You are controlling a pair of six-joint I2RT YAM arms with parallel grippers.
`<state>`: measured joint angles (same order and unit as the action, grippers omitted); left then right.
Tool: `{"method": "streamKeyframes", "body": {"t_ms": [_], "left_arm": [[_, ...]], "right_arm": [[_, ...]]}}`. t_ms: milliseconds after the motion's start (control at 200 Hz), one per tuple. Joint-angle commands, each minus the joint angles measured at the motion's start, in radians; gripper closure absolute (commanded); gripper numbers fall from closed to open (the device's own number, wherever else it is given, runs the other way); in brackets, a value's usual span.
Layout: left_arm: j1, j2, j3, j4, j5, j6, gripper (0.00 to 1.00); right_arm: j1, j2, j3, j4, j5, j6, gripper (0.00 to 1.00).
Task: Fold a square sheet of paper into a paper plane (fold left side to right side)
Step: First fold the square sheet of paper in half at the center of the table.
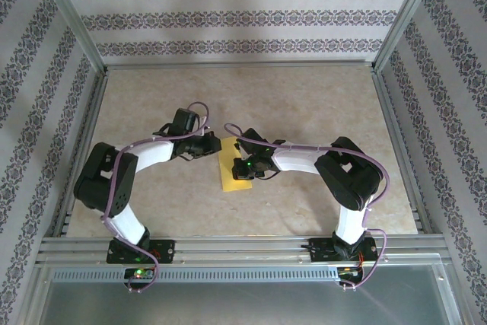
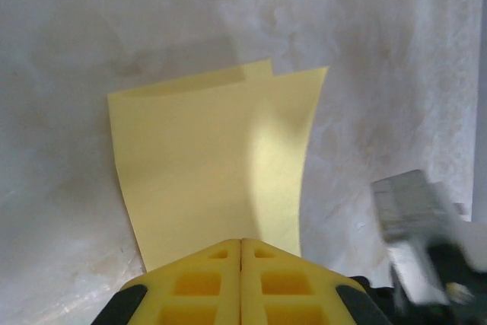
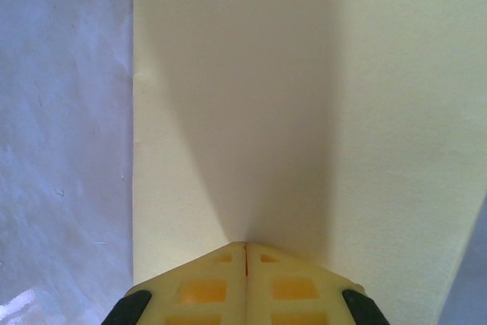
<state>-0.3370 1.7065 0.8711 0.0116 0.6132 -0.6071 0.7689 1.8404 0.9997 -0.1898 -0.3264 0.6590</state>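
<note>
The square sheet of paper (image 1: pixel 227 179) is yellow and lies folded in two at the middle of the table. In the left wrist view the paper (image 2: pixel 205 157) reaches away from my fingertips, and a corner of the lower layer peeks out at its far edge. My left gripper (image 1: pixel 214 146) (image 2: pixel 241 240) is shut, its tips at the paper's near edge; whether they pinch it I cannot tell. My right gripper (image 1: pixel 242 169) (image 3: pixel 245 244) is shut too, tips down on the flat paper (image 3: pixel 251 97).
The beige marbled table (image 1: pixel 304 104) is ringed by a metal frame (image 1: pixel 236 243) and patterned walls. The two arms meet over the paper. My right arm's wrist (image 2: pixel 415 226) shows blurred just right of the paper.
</note>
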Motion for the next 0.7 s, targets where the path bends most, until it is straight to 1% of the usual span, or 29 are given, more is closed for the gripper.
{"method": "streamKeyframes", "body": {"t_ms": [0, 225, 695], "left_arm": [[-0.010, 0.061, 0.039, 0.051, 0.024, -0.012, 0.93], [-0.010, 0.153, 0.103, 0.042, 0.020, 0.004, 0.93], [0.002, 0.240, 0.160, 0.030, -0.025, 0.023, 0.93]], "right_arm": [[0.013, 0.063, -0.041, -0.156, 0.056, 0.013, 1.00], [0.012, 0.062, -0.045, -0.157, 0.061, 0.014, 1.00], [0.012, 0.072, -0.051, -0.161, 0.067, 0.011, 1.00]]}}
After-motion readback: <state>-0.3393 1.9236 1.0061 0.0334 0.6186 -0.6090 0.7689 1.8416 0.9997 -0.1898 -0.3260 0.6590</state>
